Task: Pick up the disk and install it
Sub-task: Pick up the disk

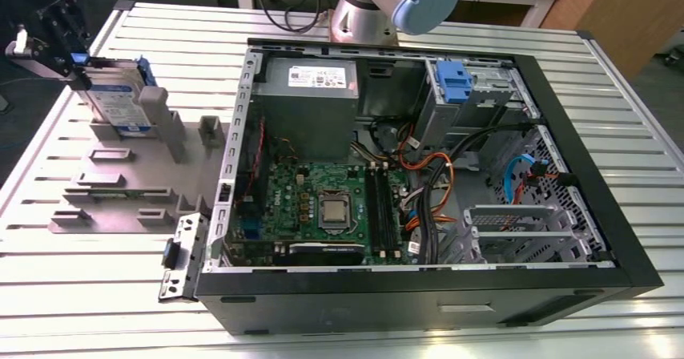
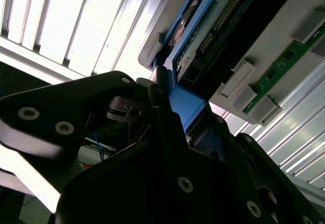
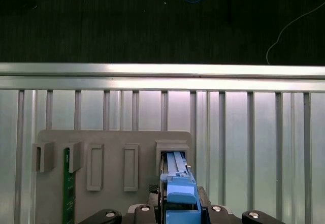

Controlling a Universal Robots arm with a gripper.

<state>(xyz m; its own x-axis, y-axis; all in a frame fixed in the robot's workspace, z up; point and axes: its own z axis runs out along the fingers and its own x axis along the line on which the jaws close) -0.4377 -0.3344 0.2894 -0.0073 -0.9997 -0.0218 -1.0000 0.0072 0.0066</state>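
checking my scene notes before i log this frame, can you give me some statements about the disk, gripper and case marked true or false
1. The disk is already inside the computer case. False: it stands on edge at the grey holder, outside the case on the exterior view's left.
2. The gripper is closed on the disk's blue rail. True.
3. The case lies open with its motherboard showing. True.
4. Nothing blue sits in the case's drive bay. False: a blue clip is there.
5. The grey holder carries a green circuit board. True.
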